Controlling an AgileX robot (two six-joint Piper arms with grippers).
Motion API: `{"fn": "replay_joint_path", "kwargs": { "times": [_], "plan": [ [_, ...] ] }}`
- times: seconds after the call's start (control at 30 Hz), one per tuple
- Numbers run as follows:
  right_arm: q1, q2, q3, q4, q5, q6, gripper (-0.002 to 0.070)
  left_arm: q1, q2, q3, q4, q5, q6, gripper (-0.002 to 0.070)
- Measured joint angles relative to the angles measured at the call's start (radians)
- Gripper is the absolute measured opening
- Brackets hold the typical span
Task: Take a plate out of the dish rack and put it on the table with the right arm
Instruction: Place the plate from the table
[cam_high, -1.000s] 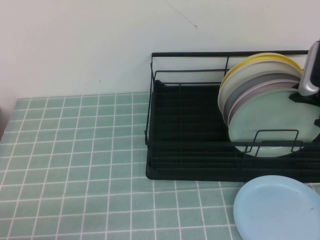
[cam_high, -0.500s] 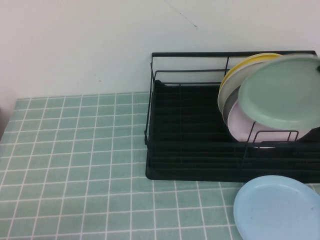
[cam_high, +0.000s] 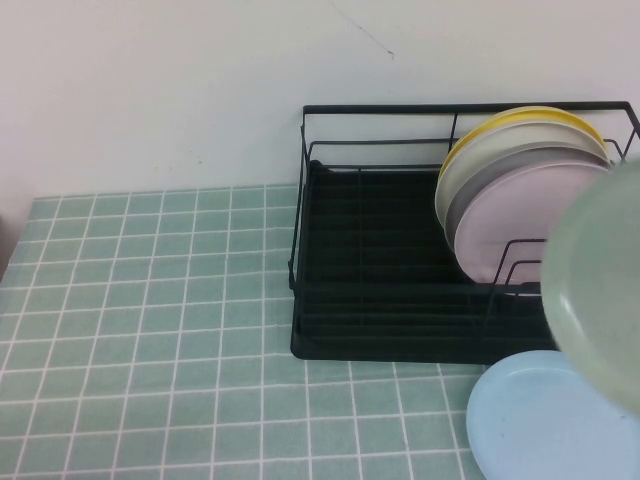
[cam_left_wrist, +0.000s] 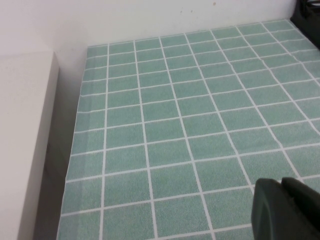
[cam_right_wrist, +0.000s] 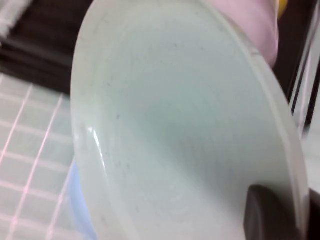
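The pale mint-green plate (cam_high: 600, 290) hangs in the air at the right edge of the high view, out of the black wire dish rack (cam_high: 380, 300) and partly over its front right corner. In the right wrist view the plate (cam_right_wrist: 175, 135) fills the picture, and my right gripper (cam_right_wrist: 295, 212) is shut on its rim, one dark finger (cam_right_wrist: 265, 215) on the plate's face. The right arm itself does not show in the high view. My left gripper (cam_left_wrist: 285, 210) hovers low over the tiled table (cam_left_wrist: 175, 125), far left, its fingers together and holding nothing.
A light blue plate (cam_high: 530, 430) lies flat on the table (cam_high: 150, 330) in front of the rack, partly under the held plate. Pink (cam_high: 510, 215), grey, white and yellow plates stand in the rack's right end. A white wall runs behind.
The mint-green plate has come up out of the rack and swung right and toward the front, over the light blue plate. The pink plate behind it is now uncovered.
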Motion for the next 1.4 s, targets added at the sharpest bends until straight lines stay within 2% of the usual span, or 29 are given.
{"fn": "replay_joint_path", "kwargs": {
  "times": [0.07, 0.17, 0.27, 0.43, 0.77, 1.23, 1.33, 1.4],
  "plan": [
    [0.0, -0.045, 0.086, -0.016, 0.016, 0.115, 0.0083, 0.0, 0.0, 0.0, 0.0, 0.0, 0.0, -0.0003],
    [0.0, -0.071, 0.235, 0.008, -0.004, 0.181, 0.0083, 0.0, 0.0, 0.0, 0.0, 0.0, 0.0, -0.0003],
    [0.0, -0.073, 0.372, 0.1, -0.092, 0.152, 0.0083, 0.0, 0.0, 0.0, 0.0, 0.0, 0.0, -0.0003],
    [0.0, -0.022, 0.517, 0.307, -0.232, 0.003, 0.0083, 0.0, 0.0, 0.0, 0.0, 0.0, 0.0, -0.0003],
    [0.0, 0.165, 0.535, 0.349, -0.388, -0.063, 0.0083, 0.0, 0.0, 0.0, 0.0, 0.0, 0.0, -0.0003],
    [0.0, 0.258, 0.535, 0.363, -0.45, -0.074, 0.0085, 0.0, 0.0, 0.0, 0.0, 0.0, 0.0, -0.0003],
    [0.0, 0.261, 0.535, 0.363, -0.45, -0.074, 0.0124, 0.0, 0.0, 0.0, 0.0, 0.0, 0.0, -0.0003],
    [0.0, 0.261, 0.535, 0.363, -0.45, -0.074, 0.0198, 0.0, 0.0, 0.0, 0.0, 0.0, 0.0, -0.0003]
  ]
}}
